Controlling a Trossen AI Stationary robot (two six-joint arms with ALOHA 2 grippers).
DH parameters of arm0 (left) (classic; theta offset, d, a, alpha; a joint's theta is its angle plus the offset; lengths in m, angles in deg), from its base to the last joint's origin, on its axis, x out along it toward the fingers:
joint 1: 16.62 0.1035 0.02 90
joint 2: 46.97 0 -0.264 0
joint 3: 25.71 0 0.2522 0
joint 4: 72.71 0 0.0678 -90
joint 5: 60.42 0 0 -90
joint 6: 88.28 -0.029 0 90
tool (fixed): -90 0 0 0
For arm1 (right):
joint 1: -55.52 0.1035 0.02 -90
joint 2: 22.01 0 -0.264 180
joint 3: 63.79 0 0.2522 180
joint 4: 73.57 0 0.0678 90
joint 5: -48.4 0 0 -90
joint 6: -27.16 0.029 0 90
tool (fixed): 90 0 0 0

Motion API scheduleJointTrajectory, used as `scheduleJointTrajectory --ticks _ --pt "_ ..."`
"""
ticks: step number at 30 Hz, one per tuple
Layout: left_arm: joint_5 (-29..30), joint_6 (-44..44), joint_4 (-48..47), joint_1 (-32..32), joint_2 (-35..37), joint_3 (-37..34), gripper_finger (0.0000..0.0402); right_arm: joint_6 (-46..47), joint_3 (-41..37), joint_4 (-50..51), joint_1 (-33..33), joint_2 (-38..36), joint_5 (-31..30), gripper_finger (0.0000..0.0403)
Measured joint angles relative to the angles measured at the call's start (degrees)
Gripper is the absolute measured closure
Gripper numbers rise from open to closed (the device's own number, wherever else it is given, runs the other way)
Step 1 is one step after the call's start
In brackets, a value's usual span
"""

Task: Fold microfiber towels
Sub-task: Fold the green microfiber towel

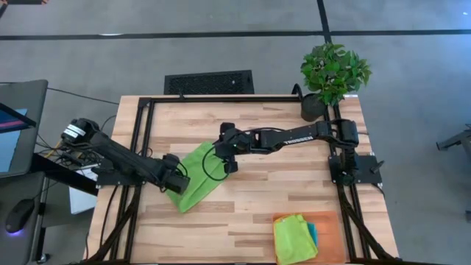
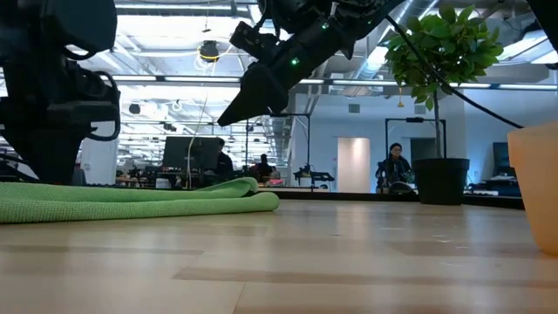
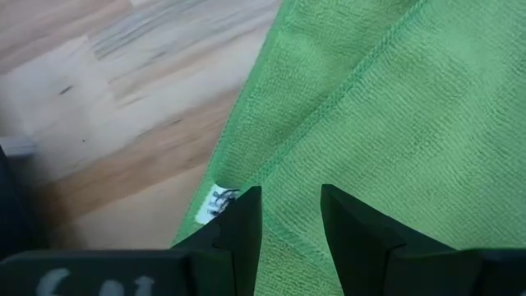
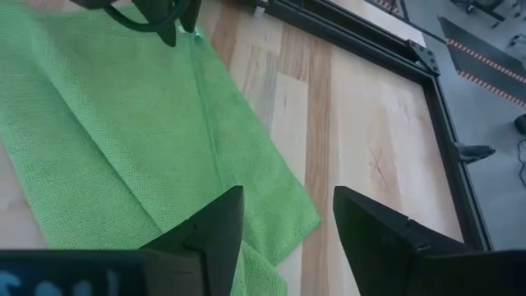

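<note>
A lime green microfiber towel point(image 1: 197, 177) lies folded on the wooden table left of centre, one layer over another; its hemmed edges and a white label point(image 3: 215, 203) show in the left wrist view. My left gripper point(image 1: 179, 182) points down over the towel's near left corner, fingers open point(image 3: 292, 226) beside the label. My right gripper point(image 1: 224, 158) hangs open above the towel's far right part, clear of the cloth in the low view point(image 2: 248, 96). Its fingers point(image 4: 288, 222) frame a towel corner point(image 4: 296, 218) below. My left gripper comes at the towel from above, its fingers point(image 3: 242, 222) over the layered edge next to the label. The fingers themselves hide the tips, so I cannot tell whether they touch the cloth.
Folded towels, yellow-green over teal point(image 1: 294, 237), are stacked in an orange bin point(image 1: 333, 219) at the near right. A potted plant point(image 1: 333, 73) stands at the far right corner. Black frame rails point(image 1: 140, 140) run along the table's sides. Bare wood lies between towel and bin.
</note>
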Motion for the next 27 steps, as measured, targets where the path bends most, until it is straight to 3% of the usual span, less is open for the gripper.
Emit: scheduleJointTrajectory --ticks 27 --pt "0.9 0.0 -3.2 0.0 -0.1 -0.1 0.0283 -1.0 0.0 0.0 0.0 0.0 0.0 0.0193"
